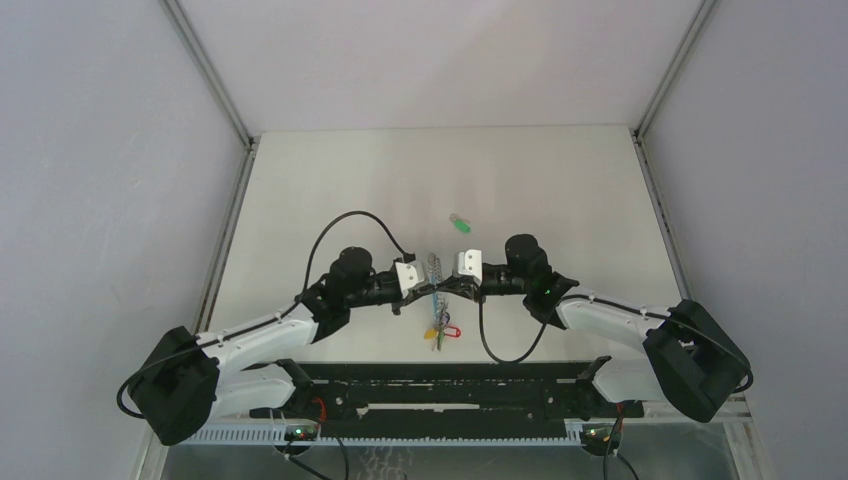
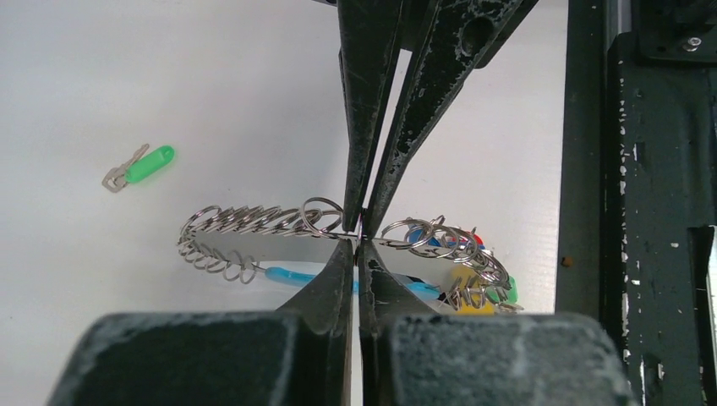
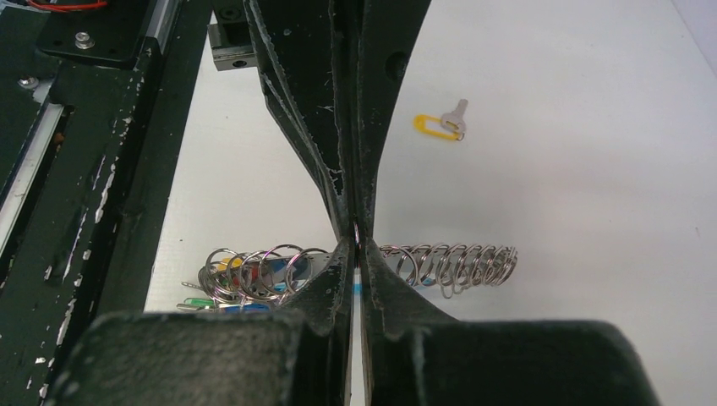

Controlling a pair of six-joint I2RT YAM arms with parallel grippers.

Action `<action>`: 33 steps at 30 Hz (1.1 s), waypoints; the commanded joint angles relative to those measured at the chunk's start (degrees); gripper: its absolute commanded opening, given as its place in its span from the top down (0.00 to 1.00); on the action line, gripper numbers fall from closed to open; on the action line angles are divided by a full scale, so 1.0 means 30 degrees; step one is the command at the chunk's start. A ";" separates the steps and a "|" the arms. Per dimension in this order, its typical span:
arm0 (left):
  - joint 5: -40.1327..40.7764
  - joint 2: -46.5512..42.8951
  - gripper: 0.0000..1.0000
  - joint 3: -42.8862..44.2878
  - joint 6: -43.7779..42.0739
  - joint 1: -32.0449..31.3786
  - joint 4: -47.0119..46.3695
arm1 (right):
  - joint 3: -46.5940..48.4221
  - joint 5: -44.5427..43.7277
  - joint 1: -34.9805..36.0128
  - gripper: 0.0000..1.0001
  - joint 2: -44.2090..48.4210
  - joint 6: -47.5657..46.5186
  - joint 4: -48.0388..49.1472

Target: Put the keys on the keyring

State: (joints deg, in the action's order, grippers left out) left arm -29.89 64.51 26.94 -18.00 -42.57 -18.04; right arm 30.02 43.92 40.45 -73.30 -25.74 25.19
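Note:
The keyring (image 1: 436,268), a loop of silver rings on a blue band, is held up above mid-table with coloured tags (image 1: 441,331) at its near end. My left gripper (image 1: 430,290) and right gripper (image 1: 450,288) meet tip to tip at it. In the left wrist view the left gripper (image 2: 359,235) is shut on the keyring (image 2: 245,222). In the right wrist view the right gripper (image 3: 355,239) is shut on the keyring (image 3: 457,262) at the same spot. The green key (image 1: 459,224) (image 2: 139,165) lies loose beyond them. The yellow key (image 3: 440,125) lies loose on the table and is hidden in the top view.
A black rail (image 1: 440,385) runs along the table's near edge, close to the tags (image 2: 473,283) (image 3: 228,279). Grey walls (image 1: 120,150) enclose the white table on three sides.

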 commanded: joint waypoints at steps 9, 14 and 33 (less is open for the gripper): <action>0.0866 -0.0634 1.00 0.0670 0.0756 0.0097 0.0259 | -0.0490 -0.0352 -0.0222 0.85 0.2164 0.0403 0.1646; 0.1599 -0.0501 1.00 0.1390 0.1125 0.0095 0.1465 | -0.0600 -0.2590 -0.0374 0.68 0.3394 0.0770 0.0356; 0.4378 -0.0375 1.00 0.2500 0.2265 -0.0225 0.2904 | 0.2924 -0.9544 -0.4410 0.00 0.0411 0.9839 -0.1788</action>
State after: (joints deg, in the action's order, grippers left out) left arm -19.09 64.07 31.18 -13.41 -43.00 -7.94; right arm 31.03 22.33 28.95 -66.54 -4.64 25.85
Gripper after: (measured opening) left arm 0.010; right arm 0.997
